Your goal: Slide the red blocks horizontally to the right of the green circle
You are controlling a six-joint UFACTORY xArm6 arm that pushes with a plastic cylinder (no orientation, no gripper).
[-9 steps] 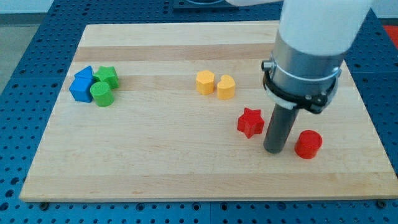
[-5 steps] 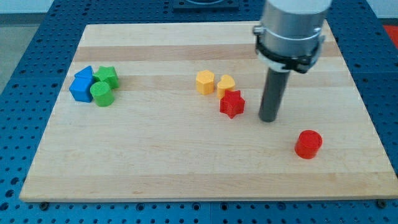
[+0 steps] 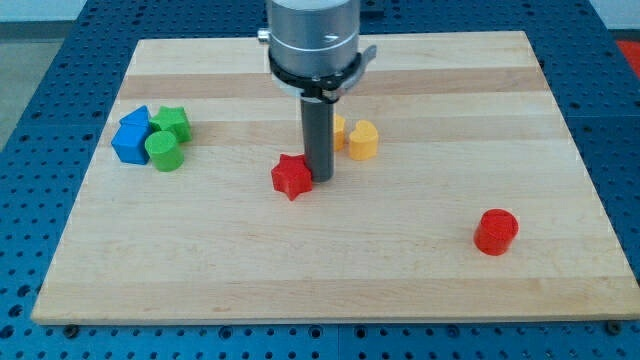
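Note:
A red star block (image 3: 291,176) lies near the board's middle. My tip (image 3: 319,180) stands right against its right side. A red cylinder (image 3: 495,231) sits alone toward the view's lower right. The green circle (image 3: 163,151), a short cylinder, sits at the view's left in a cluster with a green star (image 3: 174,122) and two blue blocks (image 3: 130,137). The red star is level with, or slightly below, the green circle and well to its right.
Two yellow blocks sit just behind my rod: one (image 3: 363,140) shows fully at its right, the other (image 3: 339,127) is mostly hidden by the rod. The wooden board (image 3: 330,280) lies on a blue perforated table.
My rod swept from the view's right to the middle, pushing the red star leftward and past the yellow blocks. The red cylinder and the left cluster have not moved.

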